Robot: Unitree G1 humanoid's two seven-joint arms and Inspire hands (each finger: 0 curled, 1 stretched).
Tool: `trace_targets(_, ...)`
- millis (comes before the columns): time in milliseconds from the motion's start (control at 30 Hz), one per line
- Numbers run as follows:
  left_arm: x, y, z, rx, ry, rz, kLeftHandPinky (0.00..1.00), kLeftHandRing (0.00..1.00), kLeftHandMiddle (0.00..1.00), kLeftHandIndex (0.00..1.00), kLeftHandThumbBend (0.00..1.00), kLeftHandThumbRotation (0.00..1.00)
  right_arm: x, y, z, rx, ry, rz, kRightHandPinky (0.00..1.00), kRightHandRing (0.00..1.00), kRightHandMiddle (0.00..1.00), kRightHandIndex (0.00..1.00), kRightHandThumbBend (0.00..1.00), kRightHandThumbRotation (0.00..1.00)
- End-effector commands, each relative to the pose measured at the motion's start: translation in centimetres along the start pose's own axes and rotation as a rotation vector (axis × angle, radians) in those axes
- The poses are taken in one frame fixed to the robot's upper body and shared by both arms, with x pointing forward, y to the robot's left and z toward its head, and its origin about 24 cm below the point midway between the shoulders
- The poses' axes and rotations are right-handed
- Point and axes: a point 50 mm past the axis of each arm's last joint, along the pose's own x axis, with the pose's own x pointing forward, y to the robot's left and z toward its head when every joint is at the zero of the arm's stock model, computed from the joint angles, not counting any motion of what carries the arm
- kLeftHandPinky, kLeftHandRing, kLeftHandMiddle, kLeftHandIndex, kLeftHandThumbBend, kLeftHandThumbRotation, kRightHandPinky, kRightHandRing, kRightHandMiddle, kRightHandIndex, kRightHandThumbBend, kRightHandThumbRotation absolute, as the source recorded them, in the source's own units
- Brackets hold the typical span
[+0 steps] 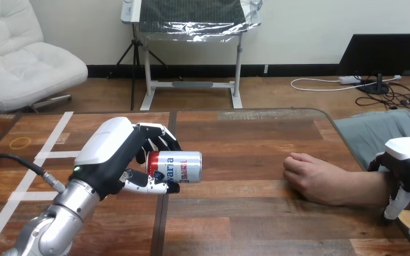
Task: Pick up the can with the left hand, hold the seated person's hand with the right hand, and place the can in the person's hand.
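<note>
Two robot hands: one at each side of a wooden counter (245, 213).
Left hand (118, 160): at left, fingers and thumb wrapped round the can.
Can (175, 166): silver and red, lying sideways in that grasp, left of centre.
Person's hand (312, 178): right of centre, resting on the counter, well apart from the can.
Right hand (405, 165): far right, open over the person's forearm (363, 186).
</note>
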Motion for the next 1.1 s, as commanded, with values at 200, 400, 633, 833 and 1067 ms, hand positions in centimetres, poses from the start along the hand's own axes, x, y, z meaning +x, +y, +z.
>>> trace_targets(200,1.6,2.5,1.6,-0.004,-0.083,0.119,0.37,0.43,0.49,0.52,0.6,0.0,0.4,-1.7,1.1,-0.01,-0.001,-0.022,0.76,0.86,0.88,0.84,0.76,0.09)
trace_targets(400,1.6,2.5,1.5,-0.004,-0.079,0.122,0.37,0.43,0.49,0.52,0.61,0.0,0.6,-1.5,1.2,-0.03,-0.001,-0.003,0.69,0.81,0.86,0.83,0.75,0.1)
trace_targets(633,1.7,2.5,1.6,-0.017,-0.072,0.123,0.37,0.43,0.49,0.52,0.6,0.0,0.7,-1.3,1.3,-0.026,-0.017,-0.002,0.56,0.68,0.76,0.81,0.74,0.1)
trace_targets(833,1.8,2.5,1.7,-0.015,-0.075,0.124,0.37,0.43,0.49,0.52,0.6,0.0,0.8,-1.0,1.3,-0.028,-0.025,0.005,0.45,0.57,0.66,0.77,0.74,0.08)
trace_targets(1067,1.8,2.5,1.8,-0.015,-0.071,0.122,0.37,0.43,0.49,0.52,0.6,0.0,0.9,-0.7,1.3,-0.021,-0.04,-0.007,0.45,0.56,0.63,0.71,0.75,0.06)
